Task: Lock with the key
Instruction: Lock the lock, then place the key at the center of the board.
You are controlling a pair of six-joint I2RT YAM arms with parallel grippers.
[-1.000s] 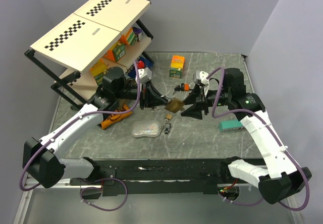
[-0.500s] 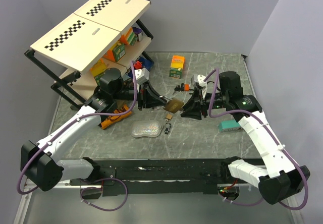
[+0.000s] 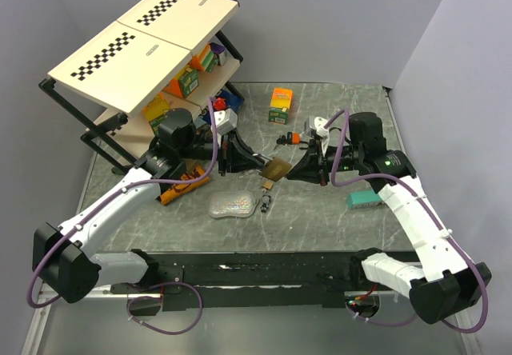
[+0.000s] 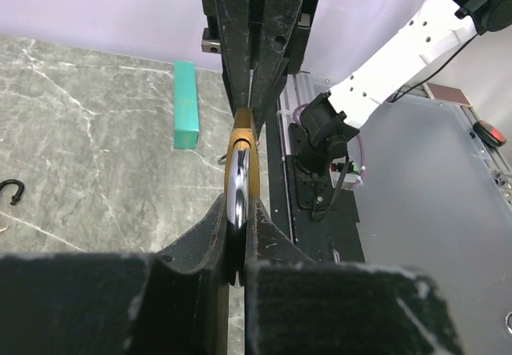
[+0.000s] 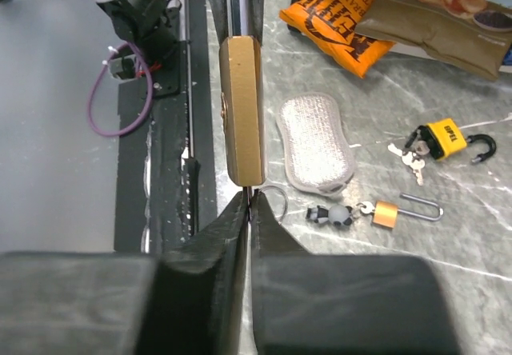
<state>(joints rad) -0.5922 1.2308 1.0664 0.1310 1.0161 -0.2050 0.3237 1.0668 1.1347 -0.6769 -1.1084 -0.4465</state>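
Boxes (image 3: 186, 81) line shelf (image 3: 172, 47); left fingers (image 4: 204, 243) hold padlock (image 5: 242, 115), right fingers (image 5: 212, 235) key (image 5: 250, 192).

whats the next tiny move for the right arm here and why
Probably a small wrist roll of the right gripper to turn the key. Its fingers are pinched shut at the bottom end of the brass padlock, with a key ring showing beside them, while the left gripper clamps the shackle to brace it. The key itself is hidden.
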